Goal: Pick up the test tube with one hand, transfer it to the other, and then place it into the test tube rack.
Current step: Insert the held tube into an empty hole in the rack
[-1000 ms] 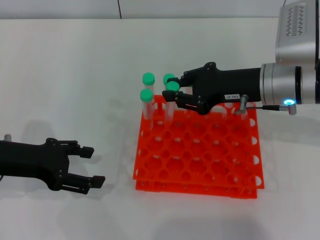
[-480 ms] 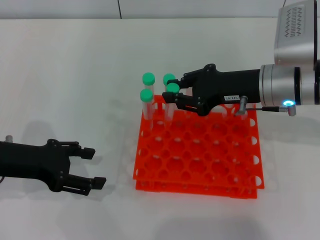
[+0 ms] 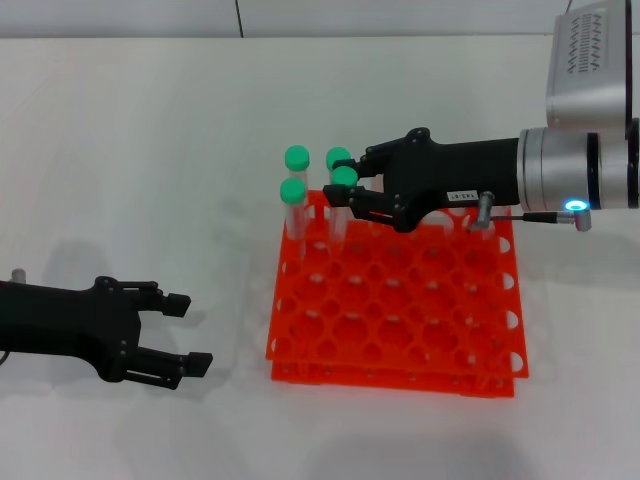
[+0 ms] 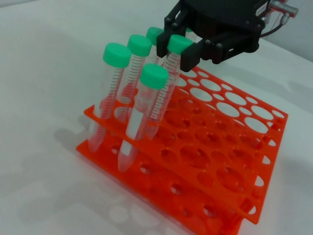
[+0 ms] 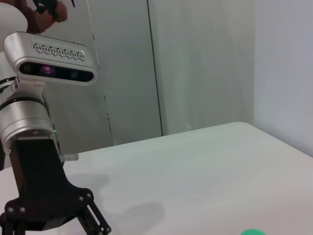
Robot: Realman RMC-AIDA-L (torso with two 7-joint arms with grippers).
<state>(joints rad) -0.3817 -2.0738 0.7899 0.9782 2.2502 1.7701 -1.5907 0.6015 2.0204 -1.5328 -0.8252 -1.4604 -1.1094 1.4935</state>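
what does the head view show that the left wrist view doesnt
Unlike the left wrist view, the head view shows the left gripper, open and low on the table beside the test tube rack. Only the left wrist view shows a fifth capped tube, leaning in the rack's near corner. Both show the right gripper at the test tube among the standing tubes.

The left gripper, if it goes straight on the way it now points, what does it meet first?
Probably the test tube rack. The left gripper sits open beside it, fingers aimed at its near left side, with only bare table between. Height is unclear.
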